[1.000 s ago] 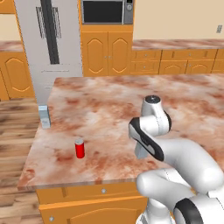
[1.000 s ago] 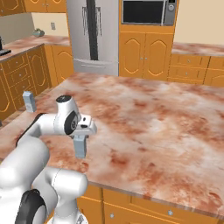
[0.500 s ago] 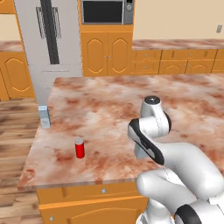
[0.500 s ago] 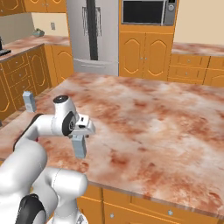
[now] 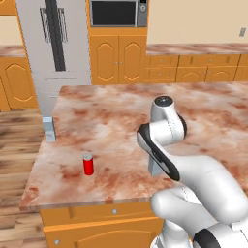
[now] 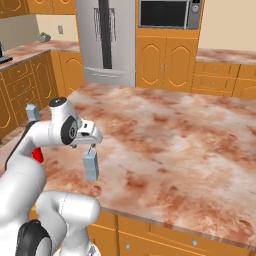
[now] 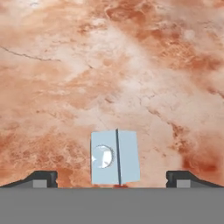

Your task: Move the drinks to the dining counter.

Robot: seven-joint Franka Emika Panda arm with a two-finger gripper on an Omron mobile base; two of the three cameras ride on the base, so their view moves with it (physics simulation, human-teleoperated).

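On the dining counter [image 5: 121, 111], near its front edge, a grey-blue carton [image 6: 91, 165] is standing upright just under the gripper [image 6: 89, 146], which is hovering above it with its fingers spread wide and touching nothing. Looking down from the hand view, the same carton's gable top [image 7: 115, 157] is sitting between the two dark fingertips [image 7: 41, 178], with clear marble showing on either side; the carton's lower part is hidden beneath it. From the left base view the arm's white elbow is covering most of this carton, leaving just a grey sliver [image 5: 156, 164] showing beside the forearm. A second carton [image 5: 49, 129] is standing at the slab's left edge, and in the right base view it is peeking out behind the arm's shoulder [image 6: 32, 113]. A red can [image 5: 88, 164] is standing upright on the marble, well apart from both cartons; from the right base view only a small red patch [image 6: 37, 155] is showing past the arm
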